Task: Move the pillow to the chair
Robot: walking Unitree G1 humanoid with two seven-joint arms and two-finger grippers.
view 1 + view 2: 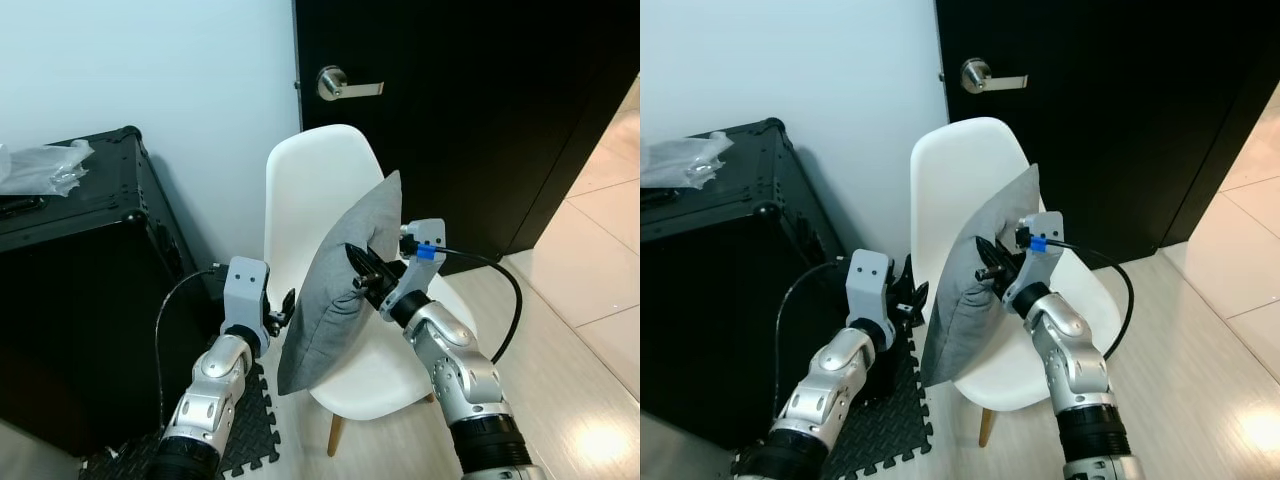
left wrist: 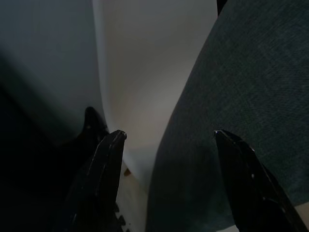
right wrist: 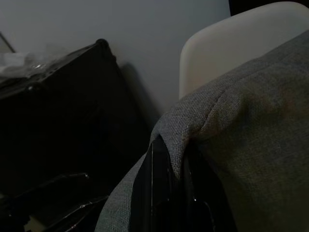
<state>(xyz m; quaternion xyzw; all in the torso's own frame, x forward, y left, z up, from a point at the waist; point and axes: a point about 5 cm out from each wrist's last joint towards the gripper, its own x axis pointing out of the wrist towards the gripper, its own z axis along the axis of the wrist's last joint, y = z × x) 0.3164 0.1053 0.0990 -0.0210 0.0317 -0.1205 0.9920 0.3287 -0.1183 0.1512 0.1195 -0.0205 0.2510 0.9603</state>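
Over the chair point(image 1: 320, 190), right pincer point(image 1: 362, 270) grips the pillow point(image 1: 335, 290).

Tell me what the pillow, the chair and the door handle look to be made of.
Pillow: grey woven fabric, matte; the right wrist view shows a coarse weave puckering where the right gripper pinches it.
Chair: likely moulded plastic, a smooth white one-piece shell with a soft sheen; its leg looks like light wood.
Door handle: metal, brushed silvery finish.

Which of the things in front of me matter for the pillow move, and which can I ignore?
Job: grey pillow, pinched by right gripper; white chair under it; left gripper, open beside the pillow.

Ignore: black case, plastic wrap, door, foam mat.
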